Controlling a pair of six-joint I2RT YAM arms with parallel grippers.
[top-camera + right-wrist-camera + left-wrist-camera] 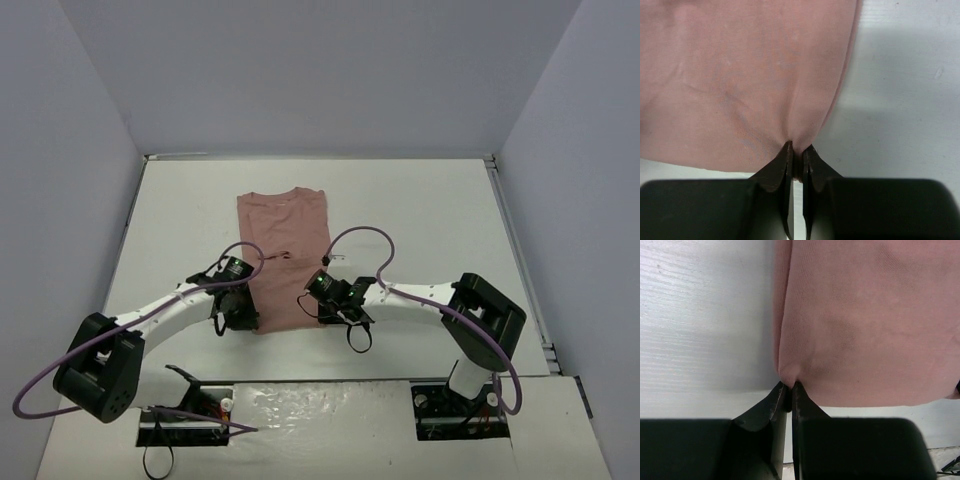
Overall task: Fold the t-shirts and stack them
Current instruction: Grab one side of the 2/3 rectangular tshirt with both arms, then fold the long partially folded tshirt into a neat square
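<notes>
Dusty-pink t-shirt (pixel 284 235) lies flat as a narrow rectangle mid-tabletop (pixel 430 220). Only the wrist views reveal the grips: left end effector (pixel 789 385) and right end effector (pixel 796 151) are each pinched closed on a near-hem corner.

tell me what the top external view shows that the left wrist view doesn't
Only the top external view shows the whole t-shirt lying as a long strip with its collar at the far end, a small crease across its middle, and the right gripper at its near right corner. Only the left wrist view shows the left gripper shut on the near left corner, with the cloth puckered at the tips. Both show the pink shirt lying on the white table.
</notes>
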